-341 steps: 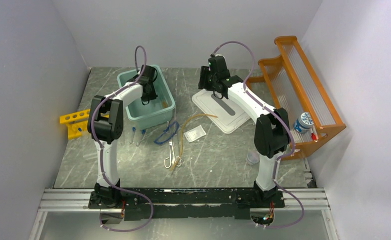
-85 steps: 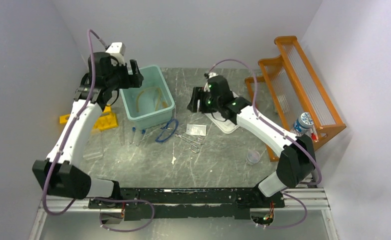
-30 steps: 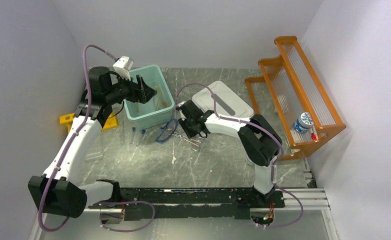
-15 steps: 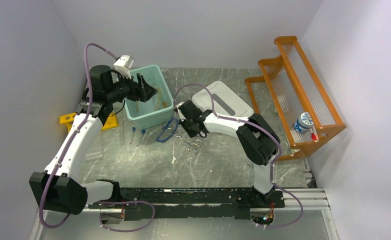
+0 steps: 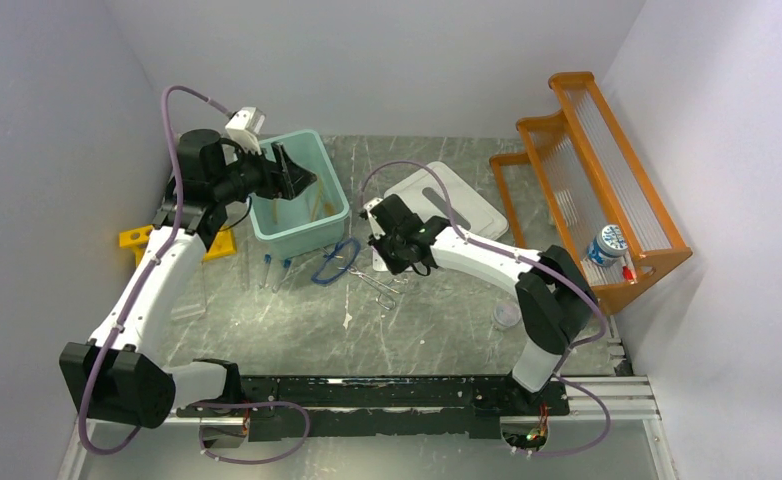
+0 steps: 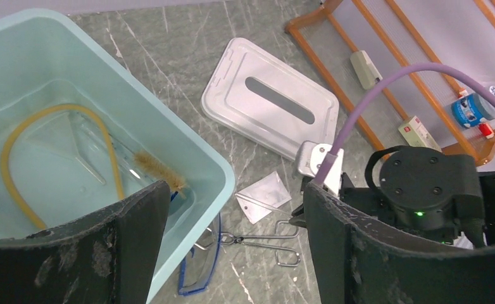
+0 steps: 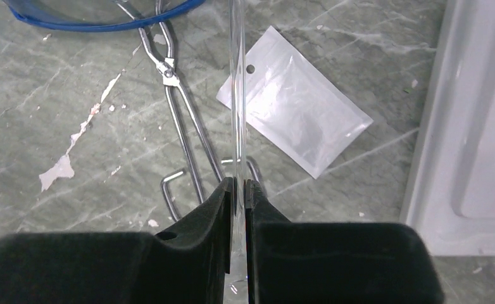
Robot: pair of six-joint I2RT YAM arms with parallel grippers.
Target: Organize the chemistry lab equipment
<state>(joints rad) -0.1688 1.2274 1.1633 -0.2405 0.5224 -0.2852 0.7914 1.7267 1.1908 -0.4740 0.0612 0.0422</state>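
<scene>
Jaws of right gripper point(image 7: 235, 185) tight on clear rod point(image 7: 235, 95) (forceps point(image 7: 183, 130) below)

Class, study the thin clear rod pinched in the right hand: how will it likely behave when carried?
The thin clear rod runs dead straight, so it is probably stiff, not floppy. Its smooth, glassy surface may slip in the right hand, which grips it with only a narrow pinch. Being so slender, it is likely light but breakable.
</scene>
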